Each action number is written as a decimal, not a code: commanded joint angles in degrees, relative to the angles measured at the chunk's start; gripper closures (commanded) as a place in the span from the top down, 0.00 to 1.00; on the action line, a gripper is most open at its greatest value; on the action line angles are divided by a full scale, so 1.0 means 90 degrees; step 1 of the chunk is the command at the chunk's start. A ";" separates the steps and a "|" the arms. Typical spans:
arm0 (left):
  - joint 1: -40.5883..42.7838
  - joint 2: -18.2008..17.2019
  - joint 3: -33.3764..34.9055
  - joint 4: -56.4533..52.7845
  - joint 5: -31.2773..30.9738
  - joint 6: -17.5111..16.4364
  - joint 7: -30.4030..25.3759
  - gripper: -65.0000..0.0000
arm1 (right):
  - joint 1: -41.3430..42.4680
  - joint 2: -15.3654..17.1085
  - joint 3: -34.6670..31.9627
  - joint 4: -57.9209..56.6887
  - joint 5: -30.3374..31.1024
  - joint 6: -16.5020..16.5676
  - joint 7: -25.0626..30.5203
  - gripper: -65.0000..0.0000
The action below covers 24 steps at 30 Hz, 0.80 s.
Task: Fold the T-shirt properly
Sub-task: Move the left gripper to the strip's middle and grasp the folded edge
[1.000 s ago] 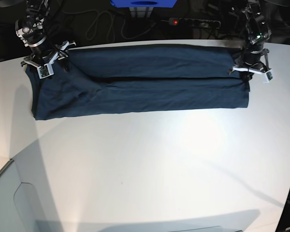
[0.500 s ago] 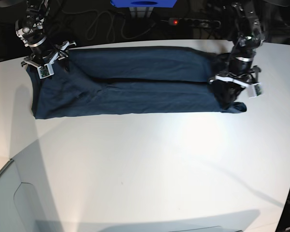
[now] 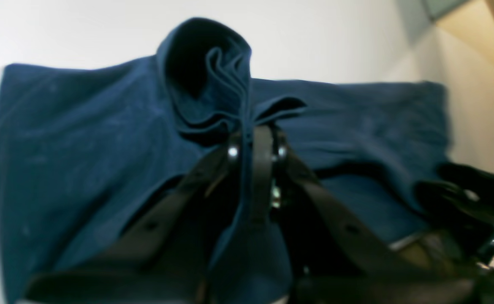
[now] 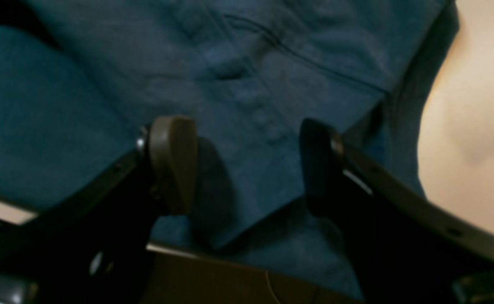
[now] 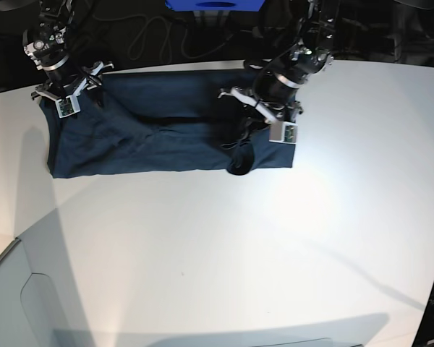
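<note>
The dark navy T-shirt (image 5: 130, 137) lies as a long folded band on the white table (image 5: 239, 253), at the back left. My left gripper (image 5: 249, 134) is shut on the shirt's right end and holds it lifted above the middle of the band. In the left wrist view the gripper (image 3: 255, 139) pinches a bunched fold of the shirt (image 3: 82, 139). My right gripper (image 5: 69, 97) is open at the shirt's far left corner. In the right wrist view it (image 4: 247, 164) hovers with its fingers (image 4: 173, 160) apart just over the cloth (image 4: 272, 63).
A power strip with a red light (image 5: 289, 32), cables and a blue object (image 5: 213, 6) lie behind the table's back edge. A grey panel (image 5: 14, 303) sits at the bottom left corner.
My left gripper has moved left along the shirt with the right end in its grip, so the band is shorter and doubled over. The right arm has not moved.
</note>
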 commanded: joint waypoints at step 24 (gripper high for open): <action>-0.0846 0.0865 0.1483 -0.1028 0.1045 -0.0049 -0.0159 0.00 | 0.0083 0.0189 0.0031 0.0085 0.0107 0.0062 0.0129 0.57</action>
